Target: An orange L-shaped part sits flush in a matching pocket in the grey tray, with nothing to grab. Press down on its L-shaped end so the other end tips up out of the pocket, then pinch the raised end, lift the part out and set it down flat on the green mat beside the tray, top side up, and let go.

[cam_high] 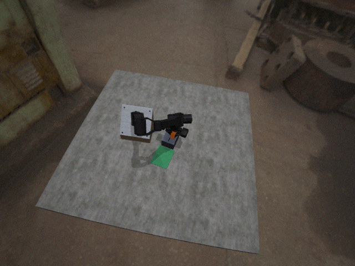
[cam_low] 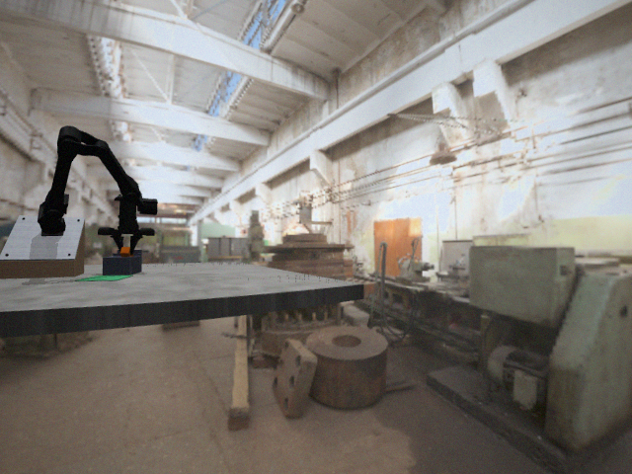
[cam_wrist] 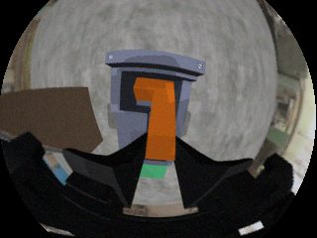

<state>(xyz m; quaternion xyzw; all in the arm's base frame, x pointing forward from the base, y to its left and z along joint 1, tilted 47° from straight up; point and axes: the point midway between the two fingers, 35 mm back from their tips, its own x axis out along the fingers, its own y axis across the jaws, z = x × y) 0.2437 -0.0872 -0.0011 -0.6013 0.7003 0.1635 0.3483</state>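
Now claw (cam_wrist: 158, 159) clamped on orange part's (cam_wrist: 158, 122) raised end, hooked end in grey tray (cam_wrist: 119, 93) pocket.
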